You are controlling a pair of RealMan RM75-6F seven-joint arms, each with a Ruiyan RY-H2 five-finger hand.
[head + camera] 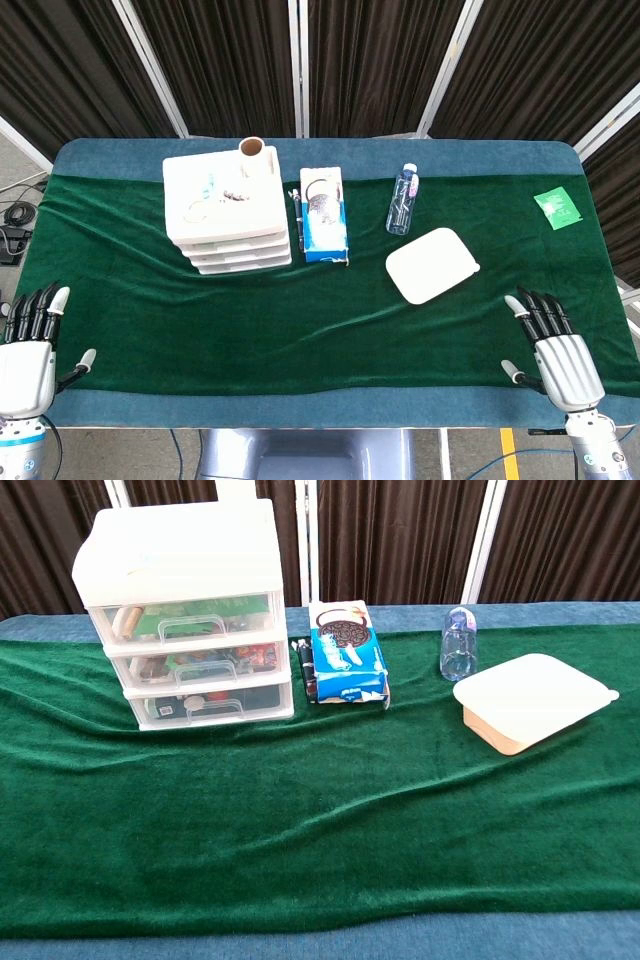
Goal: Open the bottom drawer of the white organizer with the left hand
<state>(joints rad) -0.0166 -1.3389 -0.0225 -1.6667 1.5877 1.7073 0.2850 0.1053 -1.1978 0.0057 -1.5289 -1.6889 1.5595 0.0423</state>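
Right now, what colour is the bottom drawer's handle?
Clear, see-through plastic on the bottom drawer's handle; chest view shows it best.

organizer (190, 630) at left, cookie box (346, 665) just beside its right; bottle (458, 643) further right, lidded container (530, 700) before it

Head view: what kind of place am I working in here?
Probably a lab or demo booth, not a home: dark curtain panels behind, a green cloth over the table, staged props like the white organizer.
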